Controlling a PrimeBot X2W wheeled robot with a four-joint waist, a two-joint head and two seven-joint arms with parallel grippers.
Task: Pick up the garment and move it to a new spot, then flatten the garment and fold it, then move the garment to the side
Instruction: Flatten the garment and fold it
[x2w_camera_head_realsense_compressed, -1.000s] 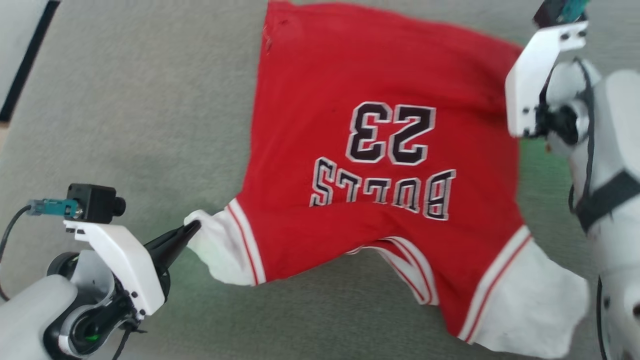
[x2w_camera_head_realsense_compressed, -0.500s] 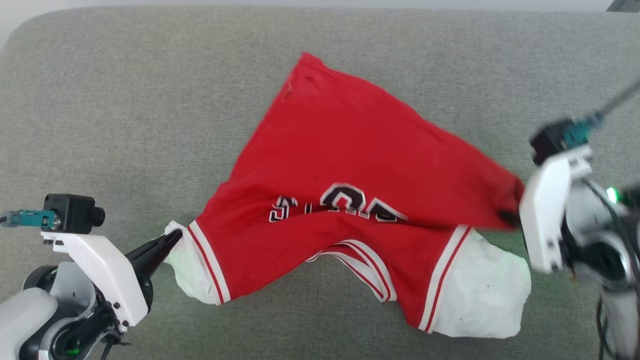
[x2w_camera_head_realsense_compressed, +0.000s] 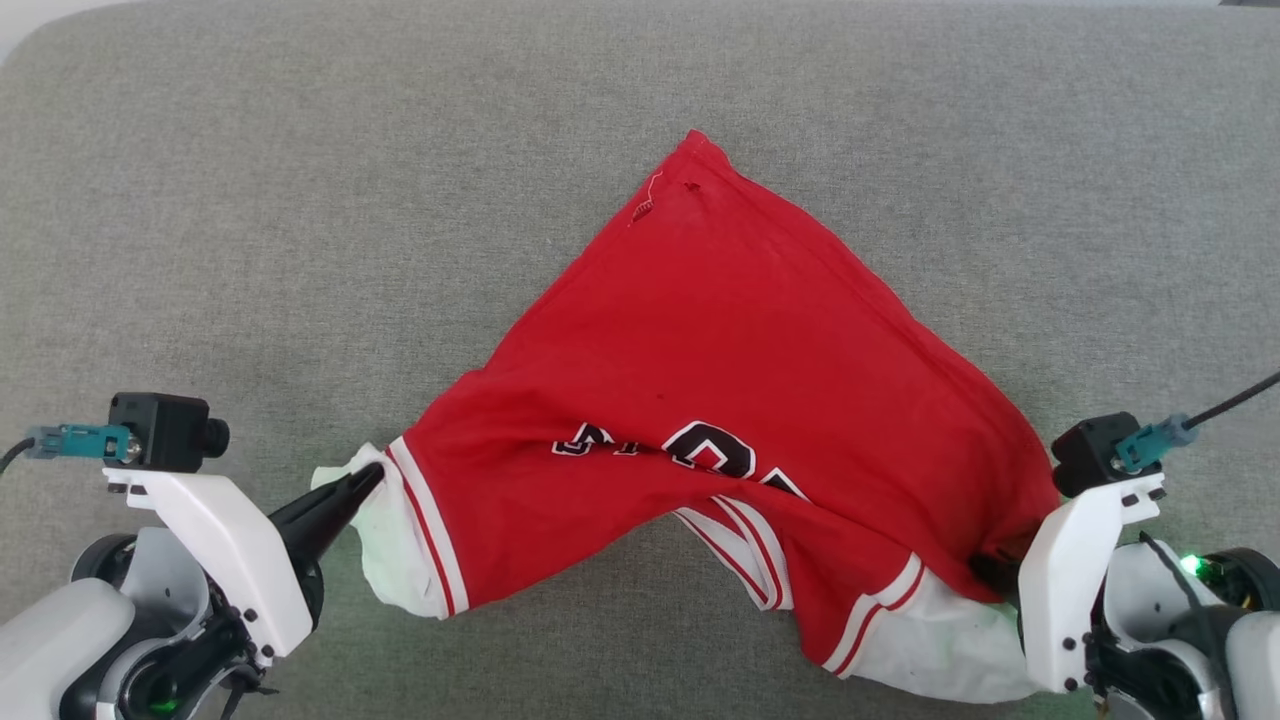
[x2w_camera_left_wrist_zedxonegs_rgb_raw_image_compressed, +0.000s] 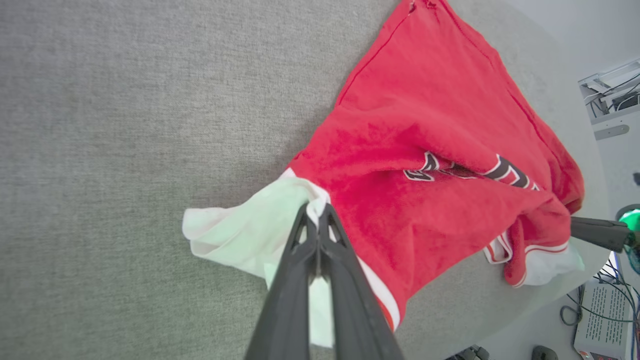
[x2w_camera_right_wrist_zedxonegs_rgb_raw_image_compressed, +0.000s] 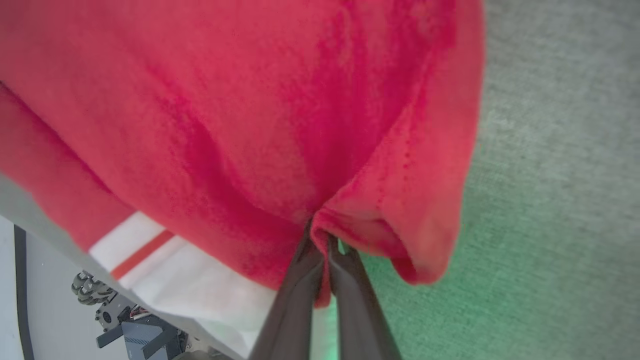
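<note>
Garment (x2w_camera_head_realsense_compressed: 720, 380) sprawls on the grey fabric-covered counter (x2w_camera_head_realsense_compressed: 250, 220). In the head view it is drawn into a rough triangle: one red corner points away from the robot, and the near edge stretches between the two arms. Black, white-outlined lettering (x2w_camera_head_realsense_compressed: 700, 455) is half swallowed by a fold across the middle.

The left wrist view makes plain what the head view leaves small. The left pincer (x2w_camera_left_wrist_zedxonegs_rgb_raw_image_compressed: 314, 212) is clenched on the white sleeve end (x2w_camera_left_wrist_zedxonegs_rgb_raw_image_compressed: 235, 232) at the robot's left, right by the striped trim, with cloth squeezed between its dark fingers. The right wrist view does the same for the other side. There the right pincer (x2w_camera_right_wrist_zedxonegs_rgb_raw_image_compressed: 320, 239) is clamped on a bunched red edge of the garment, with the other white sleeve end (x2w_camera_right_wrist_zedxonegs_rgb_raw_image_compressed: 200, 280) lying just beside it.

Green light tints the counter near that arm. Past the counter's rounded edge, the left wrist view takes in a pale floor (x2w_camera_left_wrist_zedxonegs_rgb_raw_image_compressed: 530, 330), cables (x2w_camera_left_wrist_zedxonegs_rgb_raw_image_compressed: 570, 312) and a pale wall (x2w_camera_left_wrist_zedxonegs_rgb_raw_image_compressed: 575, 30).
</note>
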